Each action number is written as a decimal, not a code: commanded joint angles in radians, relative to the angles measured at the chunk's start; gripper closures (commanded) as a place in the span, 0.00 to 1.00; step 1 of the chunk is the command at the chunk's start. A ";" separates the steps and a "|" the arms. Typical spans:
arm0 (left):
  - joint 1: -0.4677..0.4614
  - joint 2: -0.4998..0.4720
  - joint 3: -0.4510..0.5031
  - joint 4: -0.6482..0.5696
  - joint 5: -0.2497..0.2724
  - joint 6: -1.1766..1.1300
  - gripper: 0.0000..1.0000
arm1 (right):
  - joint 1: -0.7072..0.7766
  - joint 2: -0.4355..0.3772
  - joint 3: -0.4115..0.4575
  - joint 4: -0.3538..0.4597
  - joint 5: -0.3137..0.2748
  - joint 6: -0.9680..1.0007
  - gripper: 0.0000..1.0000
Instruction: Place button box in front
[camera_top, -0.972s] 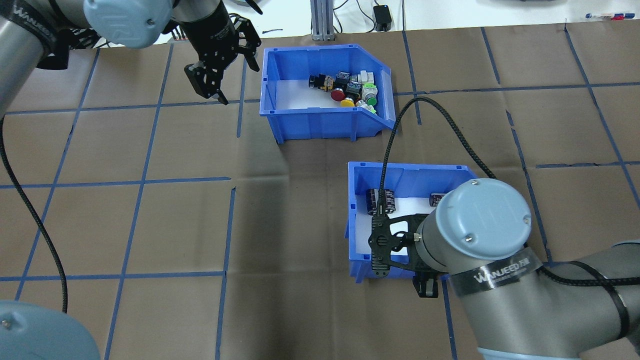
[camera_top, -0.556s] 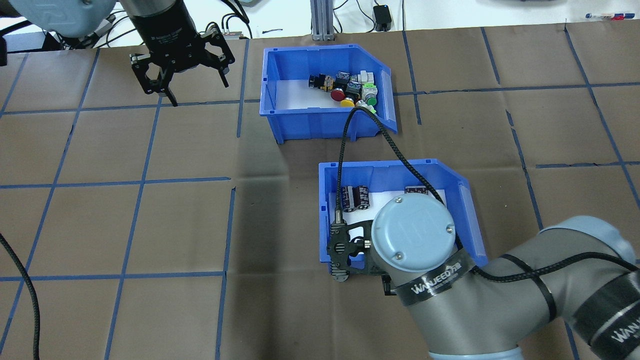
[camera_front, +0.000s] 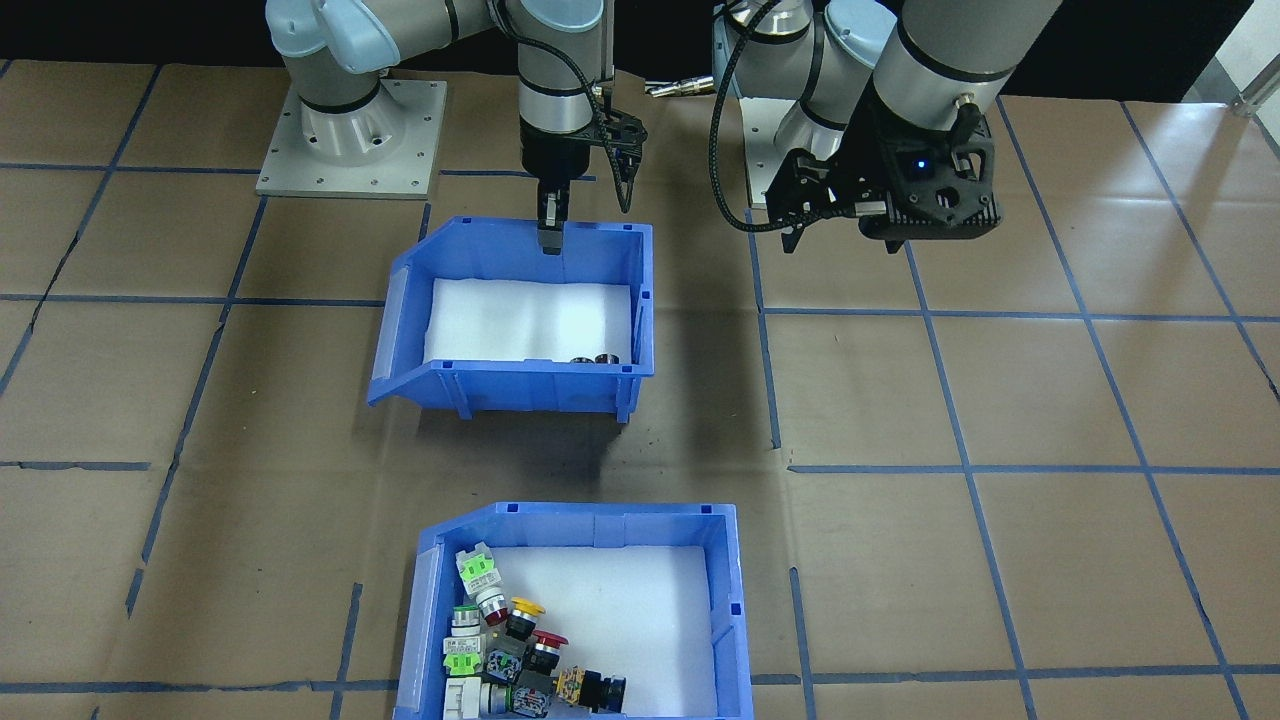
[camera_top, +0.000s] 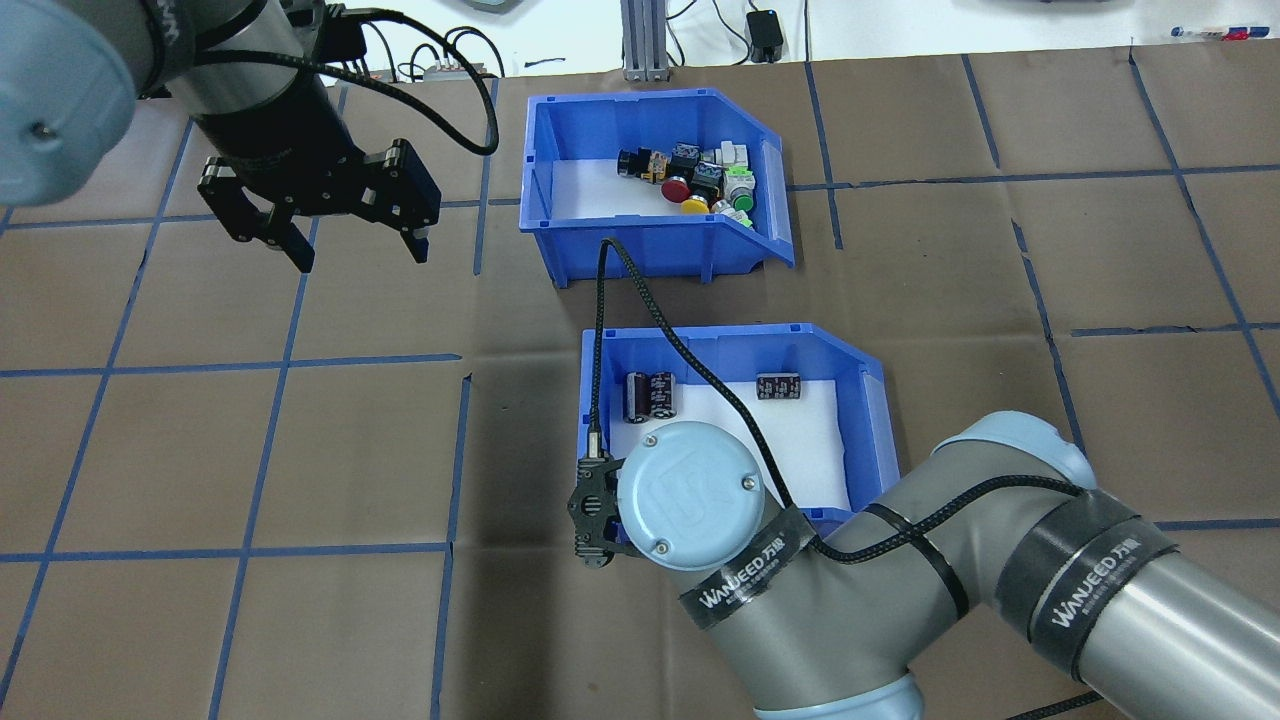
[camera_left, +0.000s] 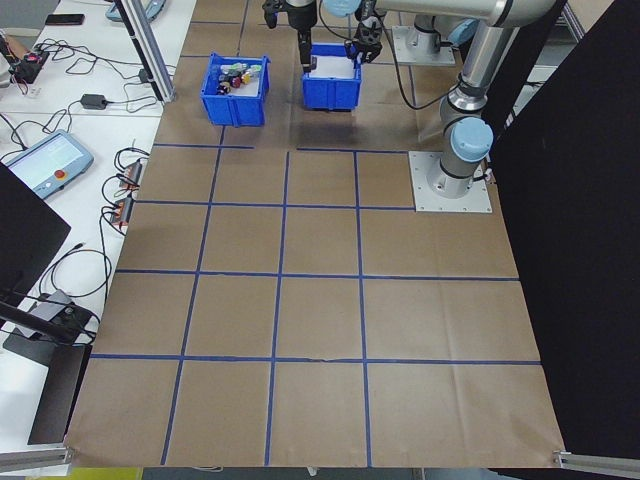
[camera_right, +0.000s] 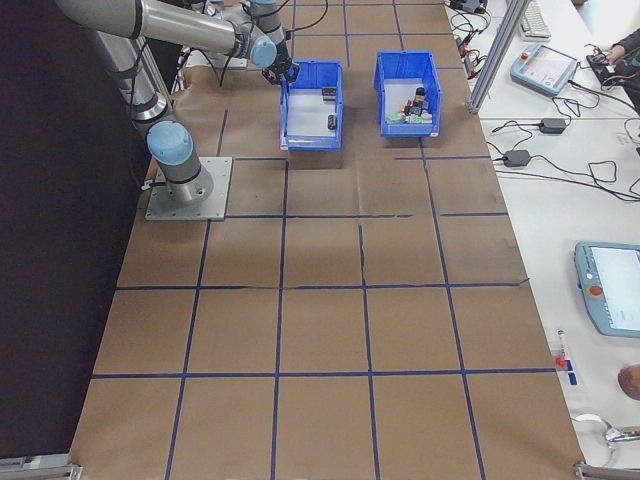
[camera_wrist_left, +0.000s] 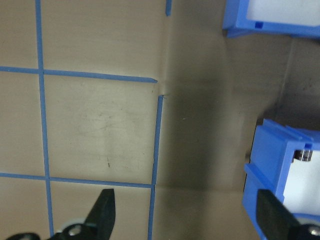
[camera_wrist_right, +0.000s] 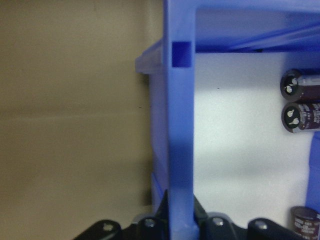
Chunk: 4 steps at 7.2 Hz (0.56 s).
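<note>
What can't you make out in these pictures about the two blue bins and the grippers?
- Right gripper: its wrist hides it in the overhead view; the fingertips show at the wrist view's bottom edge, pinching the capacitor bin wall.
- Button box: its near wall and some switches are cut off by the front-facing view's bottom edge.
- Black cylinders: too small to count in the side views.
- Left gripper: open, holding nothing.

Robotics lab, taped-grid table (camera_left: 320, 300), teach pendant (camera_right: 610, 290), cables (camera_left: 110, 180)
</note>
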 joint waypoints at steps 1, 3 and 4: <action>-0.001 0.053 -0.081 0.058 -0.001 0.017 0.00 | 0.010 0.015 -0.005 -0.010 -0.002 0.023 0.99; -0.001 0.055 -0.083 0.061 0.010 0.022 0.00 | 0.010 0.025 -0.005 -0.009 0.000 0.013 0.97; -0.001 0.057 -0.083 0.063 0.010 0.022 0.00 | 0.010 0.027 -0.005 -0.009 0.001 0.020 0.60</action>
